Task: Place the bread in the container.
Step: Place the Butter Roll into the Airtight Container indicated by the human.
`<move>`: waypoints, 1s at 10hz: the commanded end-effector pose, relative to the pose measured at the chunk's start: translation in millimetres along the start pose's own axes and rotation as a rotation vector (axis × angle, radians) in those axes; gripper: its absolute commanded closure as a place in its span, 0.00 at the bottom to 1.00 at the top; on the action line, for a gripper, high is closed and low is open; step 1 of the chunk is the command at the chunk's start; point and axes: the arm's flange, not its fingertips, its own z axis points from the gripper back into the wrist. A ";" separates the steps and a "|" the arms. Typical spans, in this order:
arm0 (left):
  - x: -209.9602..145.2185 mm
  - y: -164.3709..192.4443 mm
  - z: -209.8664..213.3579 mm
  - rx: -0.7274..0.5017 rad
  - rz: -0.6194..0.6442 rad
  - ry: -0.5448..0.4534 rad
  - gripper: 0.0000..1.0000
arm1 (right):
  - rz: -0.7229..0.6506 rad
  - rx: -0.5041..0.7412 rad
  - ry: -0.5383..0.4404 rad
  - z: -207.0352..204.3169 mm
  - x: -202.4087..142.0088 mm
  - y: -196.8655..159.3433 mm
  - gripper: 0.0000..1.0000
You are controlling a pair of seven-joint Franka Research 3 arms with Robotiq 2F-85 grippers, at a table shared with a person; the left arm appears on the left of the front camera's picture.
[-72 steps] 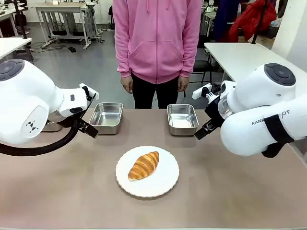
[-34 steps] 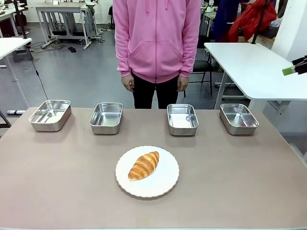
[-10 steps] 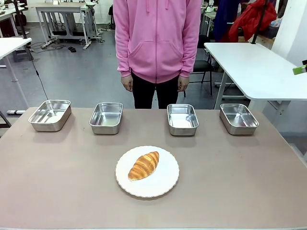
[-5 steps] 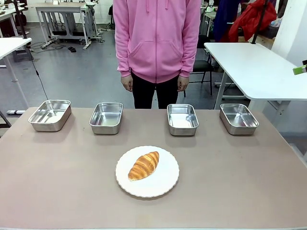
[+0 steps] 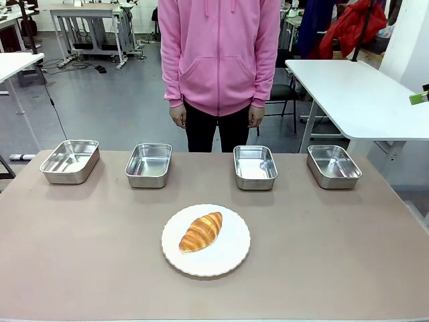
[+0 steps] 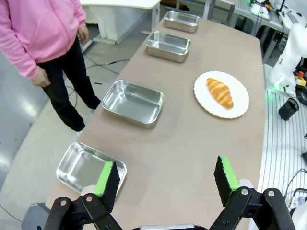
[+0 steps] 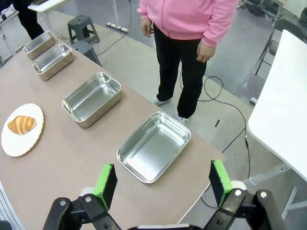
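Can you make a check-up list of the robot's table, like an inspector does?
Surface: brown table, looks clean.
Job's things: bread on a white plate near the middle; four empty steel trays in a row along the far edge.
Clutter: nothing seen.
Claws: left claw open, high by the left-end tray; right claw open, high by the right-end tray.
Cables: black cable on the floor near the person's feet.
Surroundings: person in a pink hoodie at the far side, hands down; white table on the right.
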 end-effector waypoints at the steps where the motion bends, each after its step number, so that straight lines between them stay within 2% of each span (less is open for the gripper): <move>1: -0.1 -1.2 1.3 -0.005 -0.012 -0.004 0.00 | -0.002 0.004 -0.027 -0.9 1.8 -1.1 0.00; 10: -0.1 -1.2 1.3 -0.005 -0.012 -0.004 0.00 | -0.002 0.004 -0.027 -0.9 1.8 -1.1 0.00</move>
